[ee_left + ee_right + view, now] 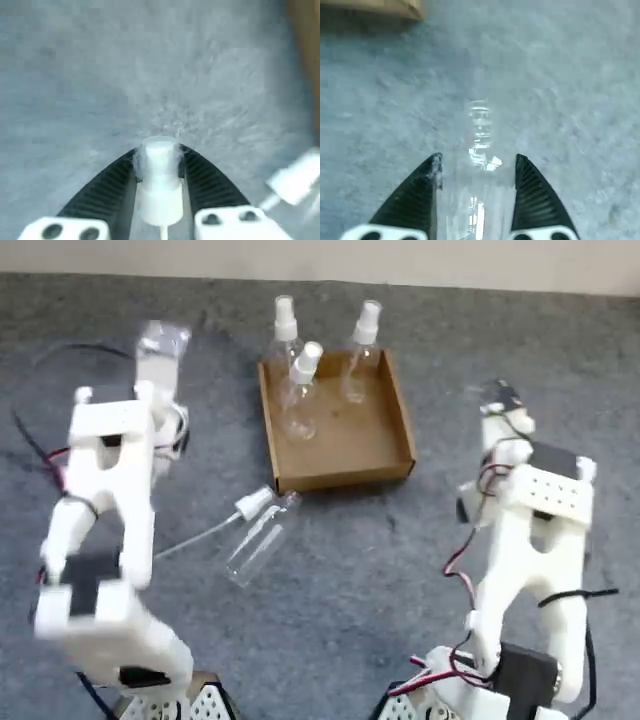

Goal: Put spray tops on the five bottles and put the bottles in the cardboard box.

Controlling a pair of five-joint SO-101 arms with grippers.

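Clamping of a spray top [160,190] by the left gripper [159,151] is confirmed. The right gripper [478,159] is closed on an uncapped bottle [479,145], neck directed away from its wrist. That bottle lies well off to the left gripper's right, to the right of the cardboard box [403,420].

A grey, felt-like table covering [400,570] spreads under the left gripper [160,150] and right gripper [477,162]; far ahead of them runs a pale strip [450,260].
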